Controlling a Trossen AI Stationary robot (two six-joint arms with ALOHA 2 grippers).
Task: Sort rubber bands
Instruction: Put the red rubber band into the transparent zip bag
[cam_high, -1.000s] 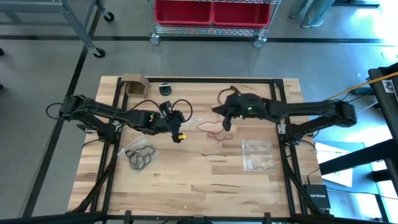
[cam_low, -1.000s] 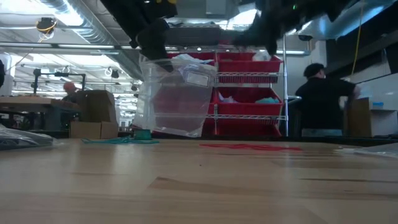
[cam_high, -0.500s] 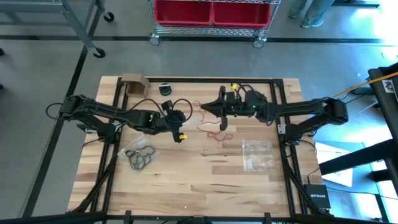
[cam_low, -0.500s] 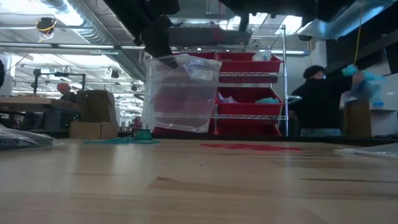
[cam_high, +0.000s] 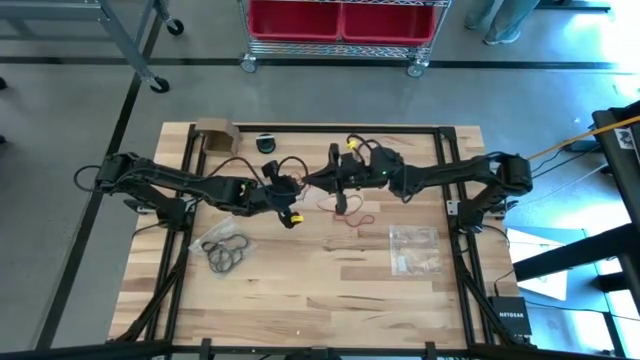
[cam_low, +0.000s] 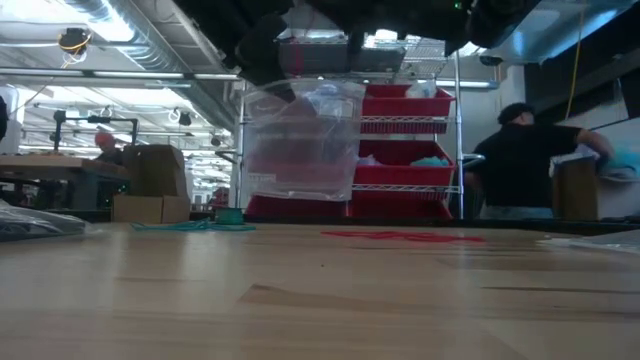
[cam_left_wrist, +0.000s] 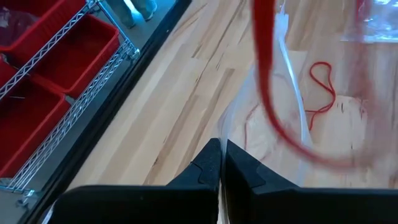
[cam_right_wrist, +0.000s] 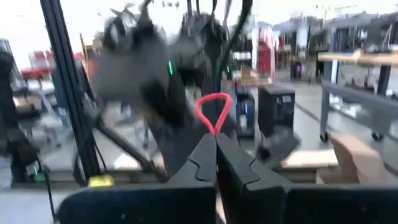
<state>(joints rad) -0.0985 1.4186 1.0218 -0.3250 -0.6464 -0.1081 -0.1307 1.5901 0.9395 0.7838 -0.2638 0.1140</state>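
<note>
Two claws over wooden table (cam_high: 330, 290), warehouse shelving (cam_low: 405, 140)

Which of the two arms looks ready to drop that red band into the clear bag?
The right. Its pincer is shut on a thin red rubber band close to the clear plastic zip bag, which the left pincer is holding up by its edge.

Table top (cam_high: 330, 290): pale wood planks, smooth, faint sheen in low view. Table frame (cam_high: 450, 200): matt black metal. Zip bag (cam_low: 300, 140): clear thin plastic, glossy, creased. Second bag (cam_high: 413, 249) flat on wood, same clear film. Red rubber bands (cam_left_wrist: 321, 87): thin matt rubber. Shelf rack (cam_high: 340, 45): bright wire metal; bins (cam_high: 345, 18) red glossy plastic. Gripper fingers (cam_left_wrist: 239, 168): matt black plastic.
</note>
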